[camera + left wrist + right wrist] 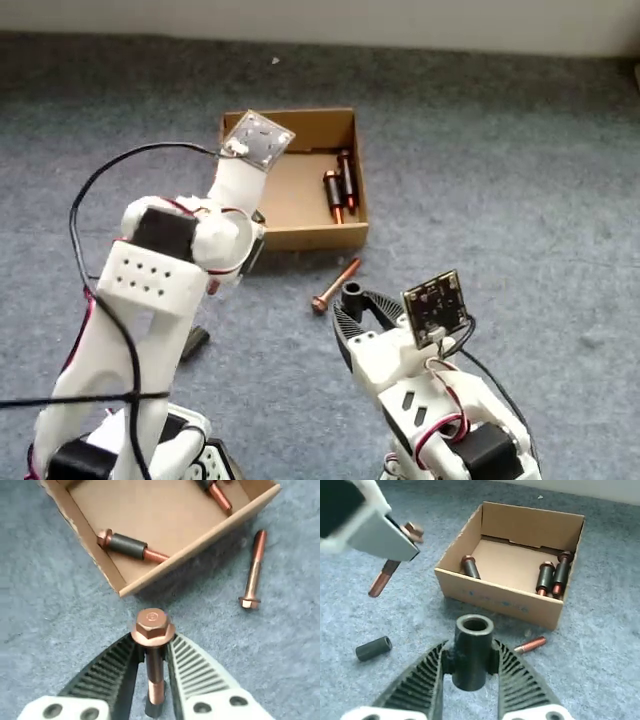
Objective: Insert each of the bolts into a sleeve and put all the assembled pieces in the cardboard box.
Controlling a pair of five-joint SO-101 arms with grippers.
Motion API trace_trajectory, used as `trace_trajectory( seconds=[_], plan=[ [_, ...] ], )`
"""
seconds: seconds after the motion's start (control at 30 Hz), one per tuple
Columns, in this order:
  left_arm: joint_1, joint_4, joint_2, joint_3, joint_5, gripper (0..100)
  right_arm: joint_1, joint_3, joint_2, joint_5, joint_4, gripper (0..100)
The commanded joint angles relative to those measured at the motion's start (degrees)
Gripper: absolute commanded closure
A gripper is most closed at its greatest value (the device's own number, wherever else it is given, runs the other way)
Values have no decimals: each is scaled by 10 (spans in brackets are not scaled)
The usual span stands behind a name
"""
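Observation:
My left gripper is shut on a copper bolt, held just outside the near wall of the cardboard box. My right gripper is shut on a black sleeve, held upright with its bore open; from above, the sleeve stands in front of the box. A loose bolt lies on the carpet between that sleeve and the box. Three assembled pieces lie in the box: one by the front wall, two side by side along the right wall. The left arm's held bolt hangs slanted.
A spare black sleeve lies on the grey carpet near the left arm's base, partly under that arm from above. A black cable loops over the left arm. Open carpet lies to the right of the box.

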Motion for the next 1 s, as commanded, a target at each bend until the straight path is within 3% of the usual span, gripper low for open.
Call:
trace_trajectory(
  seconds=[0.0,0.23,0.67,0.77,0.97],
  plan=[
    [6,4,-118,-27,5,995,-46,1,0,18,-25,994],
    [9,-33,-258,29,33,995,-124,0,-6,18,-38,994],
    [9,-231,-522,231,155,995,-125,59,-6,19,-147,994],
    [9,-276,-557,249,174,995,-125,113,-6,60,-206,994],
    [32,-290,-577,254,176,995,-126,166,-7,82,-276,994]
  ],
)
